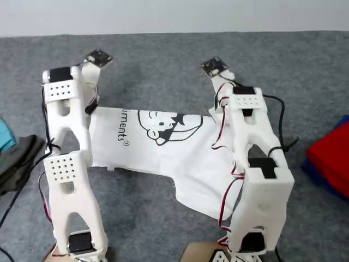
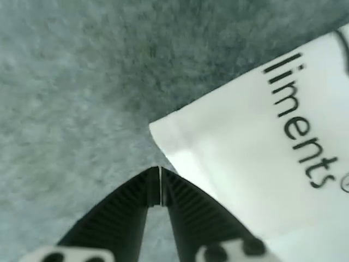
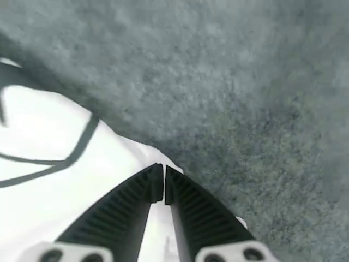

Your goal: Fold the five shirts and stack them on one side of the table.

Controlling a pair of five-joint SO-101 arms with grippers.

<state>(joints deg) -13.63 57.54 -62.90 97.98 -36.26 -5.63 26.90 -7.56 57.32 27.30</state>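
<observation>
Two robot claws pinch a white shirt [image 1: 163, 158] on the gray table [image 1: 163, 60].

The white shirt lies folded in half lengthwise in the middle of the table, between the two arms, with its black drawing and letters facing up. The left claw [image 2: 160, 188] has its two black fingers squeezed together on the shirt's edge, close to a corner and near the letters. The right claw [image 3: 163, 185] is squeezed together too, on the edge at the other end of the shirt, and the cloth comes up to a little point at its tips. A dark gray shirt [image 1: 16, 158] sits in a heap at the table's left side with a bit of teal cloth [image 1: 4, 134] beside it. A red shirt [image 1: 330, 158] lies on a blue shirt [image 1: 311, 169] at the right side.
</observation>
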